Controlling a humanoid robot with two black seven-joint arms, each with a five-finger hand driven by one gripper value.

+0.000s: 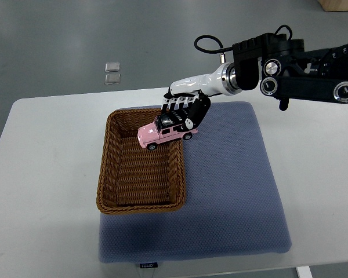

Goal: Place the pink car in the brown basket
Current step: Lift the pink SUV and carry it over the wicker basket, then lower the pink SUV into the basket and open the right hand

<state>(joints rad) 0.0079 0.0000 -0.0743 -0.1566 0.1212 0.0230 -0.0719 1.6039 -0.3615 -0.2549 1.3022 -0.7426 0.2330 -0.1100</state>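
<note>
One basket [140, 200] on the table [40, 174], brown wicker, rectangular, sitting on the left part of a blue-grey mat [232, 191]. Inside it, only bare weave across the floor, nothing lying in it.

And there's the car [162, 134], one pink car with a black roof, held over the basket's far right corner, tilted, its nose pointing left and slightly down. Its rear end hangs past the right rim, over the mat. Whether a wheel touches the rim can't be told.

The right hand [184, 110] comes in from the right on a black and white arm, its fingers [175, 105] curled down over the car's roof, clasping it from above.

Writing: a small dark tag [147, 265] on the mat's near edge carries white letters, too small to read.

On the grey floor beyond the table, two small pale squares [112, 72], one just behind the other.
</note>
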